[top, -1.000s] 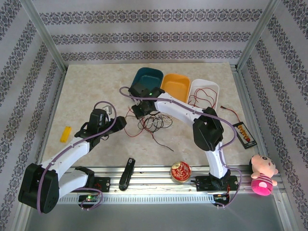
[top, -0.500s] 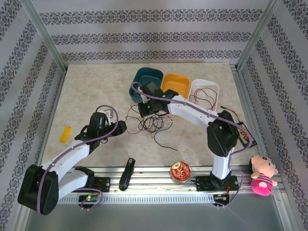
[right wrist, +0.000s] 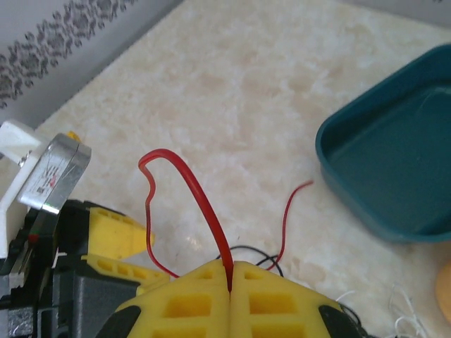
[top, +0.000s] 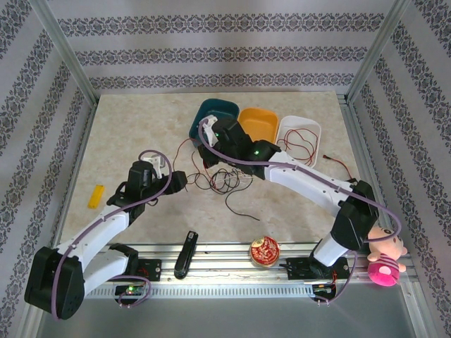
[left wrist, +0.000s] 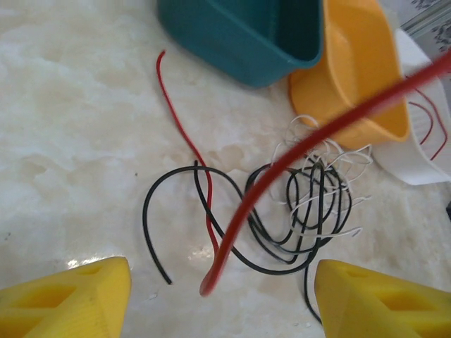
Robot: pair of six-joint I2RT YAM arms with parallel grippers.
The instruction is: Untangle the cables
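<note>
The cables form a loose knot of thin black and white loops in the middle of the tabletop, at 6 o'clock from the teal bin and the orange bin. One red strand arcs up off the heap, pinched between the closed fingers of the right pincer. A second red length lies flat, running toward 11 o'clock. The left pincer hangs at 9 o'clock of the knot, spread wide and holding nothing.

A teal bin, orange bin and white bin are sitting side by side. A pink plush toy is lying well apart.
</note>
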